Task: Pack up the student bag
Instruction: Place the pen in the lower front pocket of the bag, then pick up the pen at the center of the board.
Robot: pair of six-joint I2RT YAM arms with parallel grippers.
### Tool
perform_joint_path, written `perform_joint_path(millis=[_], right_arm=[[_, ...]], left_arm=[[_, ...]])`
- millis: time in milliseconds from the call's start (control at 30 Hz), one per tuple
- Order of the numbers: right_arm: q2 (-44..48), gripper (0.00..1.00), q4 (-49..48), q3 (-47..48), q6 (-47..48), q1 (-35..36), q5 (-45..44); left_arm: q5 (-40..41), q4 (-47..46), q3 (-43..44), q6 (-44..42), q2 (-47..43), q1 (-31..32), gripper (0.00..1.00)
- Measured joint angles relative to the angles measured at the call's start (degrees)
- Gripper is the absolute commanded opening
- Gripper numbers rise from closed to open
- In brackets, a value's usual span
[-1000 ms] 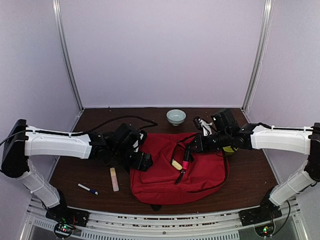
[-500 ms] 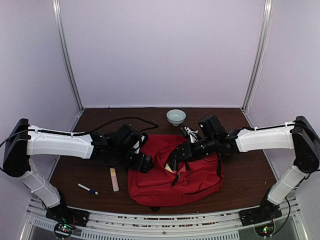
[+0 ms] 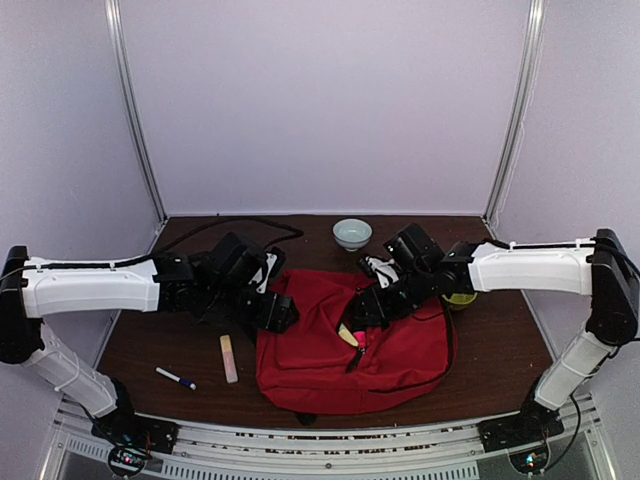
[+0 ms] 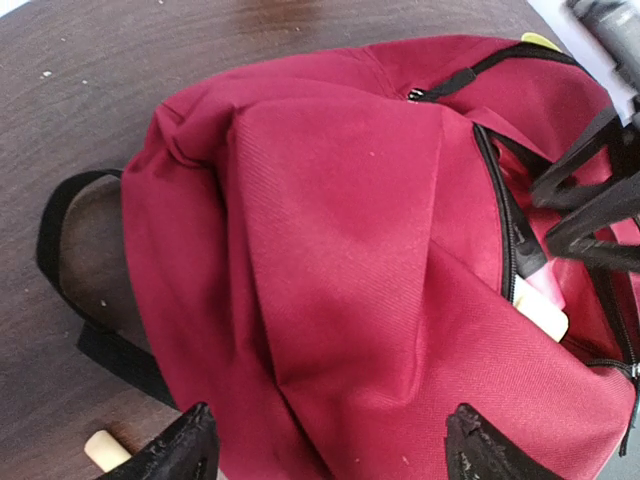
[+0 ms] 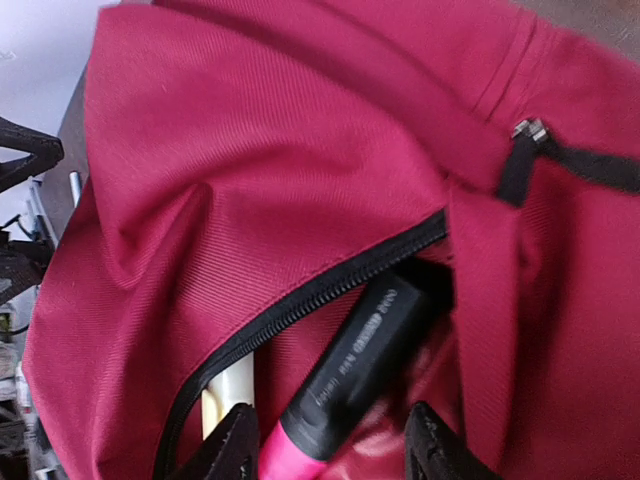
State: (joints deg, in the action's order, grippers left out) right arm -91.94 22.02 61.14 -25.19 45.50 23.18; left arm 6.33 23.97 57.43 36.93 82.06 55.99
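The red student bag (image 3: 330,350) lies flat on the table, its front pocket zipper (image 5: 320,290) open. A black marker with a pink end (image 5: 365,355) sits tilted in the pocket mouth, next to a cream stick (image 5: 228,395). My right gripper (image 5: 330,455) hovers at the pocket (image 3: 365,315), open, its fingers on either side of the marker's pink end with a gap showing. My left gripper (image 4: 335,450) is open over the bag's left side (image 3: 280,312), nothing between its fingers but the red fabric (image 4: 340,250) below.
A pale bowl (image 3: 352,233) stands at the back. A cream stick (image 3: 229,358) and a blue-and-white pen (image 3: 175,378) lie left of the bag. A yellow-green object (image 3: 460,298) sits behind the right arm. A black strap (image 4: 60,250) loops out at the bag's left.
The right gripper carried the marker left to the pocket mouth and its jaws opened; the marker now rests in the pocket. The left gripper drew back slightly to the left.
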Motion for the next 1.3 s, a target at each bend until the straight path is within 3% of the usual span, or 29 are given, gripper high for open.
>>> perform_joint_path(millis=[267, 533, 667, 867, 900, 1000, 1100, 1300], right_arm=[[5.97, 0.53, 10.54, 7.1, 6.67, 0.42, -10.38], [10.21, 0.53, 12.96, 6.32, 8.63, 0.46, -14.19], [9.97, 0.53, 12.98, 5.81, 8.9, 0.46, -14.23], [9.84, 0.53, 12.94, 4.9, 8.98, 0.46, -14.23], [9.84, 0.53, 12.94, 4.83, 8.98, 0.48, -14.23], [9.84, 0.53, 12.9, 4.48, 9.07, 0.46, -14.25], [9.84, 0.53, 12.96, 4.09, 9.4, 0.48, -14.27], [9.84, 0.53, 12.96, 4.07, 9.84, 0.48, -14.4]], left_arm=[[3.85, 3.08, -2.25, 2.34, -4.46, -0.13, 0.85], [6.05, 10.34, -17.99, 16.87, -11.56, -5.33, 0.85], [4.83, 11.19, -22.05, 21.03, -10.99, -6.03, 0.85], [1.99, 7.58, -21.11, 21.62, -3.67, -6.01, 0.85], [2.05, 7.45, -20.48, 21.59, -2.75, -5.95, 0.82], [2.43, 7.32, -18.18, 21.24, 0.22, -5.97, 0.54], [3.06, 7.37, -17.33, 21.09, 1.46, -5.97, 0.35], [4.98, 9.49, -17.42, 21.75, -0.83, -6.01, 0.16]])
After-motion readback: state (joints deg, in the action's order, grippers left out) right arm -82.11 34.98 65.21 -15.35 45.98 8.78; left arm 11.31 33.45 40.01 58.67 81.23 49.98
